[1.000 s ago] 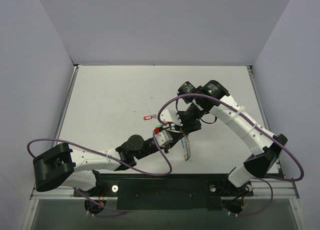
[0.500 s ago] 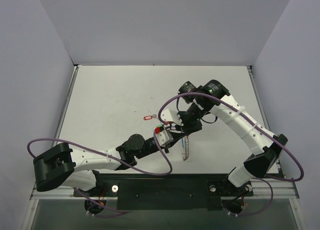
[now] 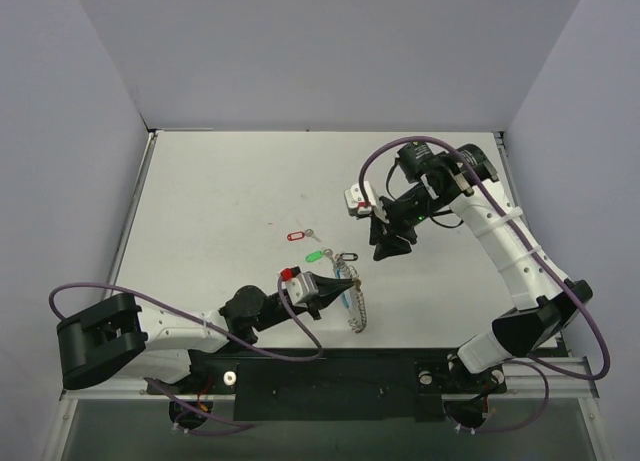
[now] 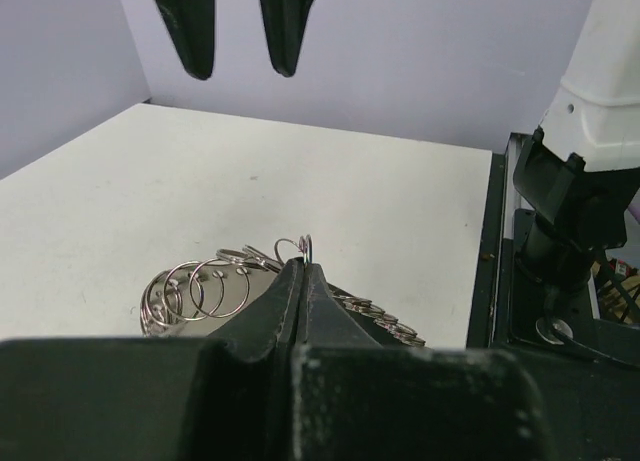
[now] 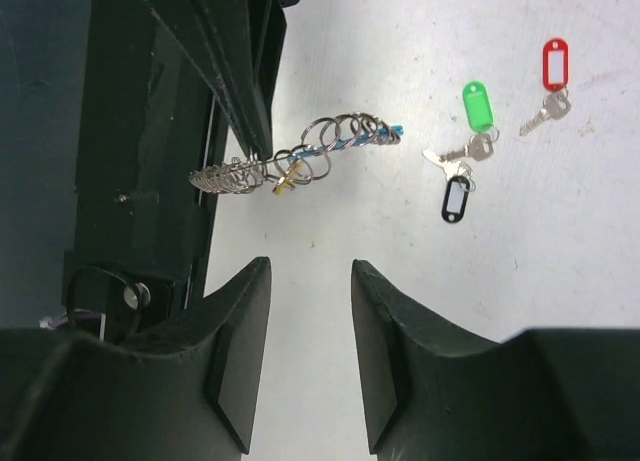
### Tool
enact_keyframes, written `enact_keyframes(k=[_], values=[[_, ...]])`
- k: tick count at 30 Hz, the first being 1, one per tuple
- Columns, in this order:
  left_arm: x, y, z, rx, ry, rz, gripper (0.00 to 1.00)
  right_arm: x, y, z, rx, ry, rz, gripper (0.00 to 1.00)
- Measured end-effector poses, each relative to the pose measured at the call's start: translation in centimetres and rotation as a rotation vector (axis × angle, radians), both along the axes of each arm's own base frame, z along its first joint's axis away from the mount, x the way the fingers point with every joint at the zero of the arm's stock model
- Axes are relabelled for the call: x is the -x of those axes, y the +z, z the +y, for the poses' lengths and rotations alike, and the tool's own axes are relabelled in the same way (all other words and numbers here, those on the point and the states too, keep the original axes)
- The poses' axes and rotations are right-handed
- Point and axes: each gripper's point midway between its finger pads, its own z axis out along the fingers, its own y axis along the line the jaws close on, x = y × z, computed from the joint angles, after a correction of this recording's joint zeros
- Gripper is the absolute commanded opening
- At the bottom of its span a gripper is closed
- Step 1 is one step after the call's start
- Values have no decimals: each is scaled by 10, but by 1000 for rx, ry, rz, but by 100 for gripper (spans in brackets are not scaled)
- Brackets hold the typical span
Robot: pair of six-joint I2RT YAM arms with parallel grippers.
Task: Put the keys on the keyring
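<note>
Silver keyring [image 5: 300,156] pinched in shut left jaws; right jaws part-open, well apart; green key [image 5: 478,106], black key [image 5: 456,198] near, red key [image 5: 555,64] beyond.

A matte off-white desk [image 3: 220,201] fills the middle of the scene, with a few small dark specks on its surface. Plain pale lavender-grey panels close it in on three sides: the back wall [image 3: 330,51] rises from the desk's far edge, the left wall [image 3: 60,181] and right wall [image 3: 590,131] slant up from its sides. A thin metal strip [image 3: 135,201] runs along the desk's left edge. At the desk's near edge lie a black plate [image 3: 320,381] and an aluminium rail [image 3: 100,386]. The light is soft and even, and shadows on the desk are faint.
</note>
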Motion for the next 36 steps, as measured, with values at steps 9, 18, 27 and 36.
enact_keyframes(k=[9,18,27,36], values=[[-4,25,12,129,9,43,0,31,10,13,-218,100,100,35],[-9,40,10,174,23,63,0,36,25,20,-280,102,122,36],[-17,73,8,245,37,29,0,39,24,18,-245,21,200,31],[-18,78,8,256,37,24,0,40,24,16,-219,-43,249,31]])
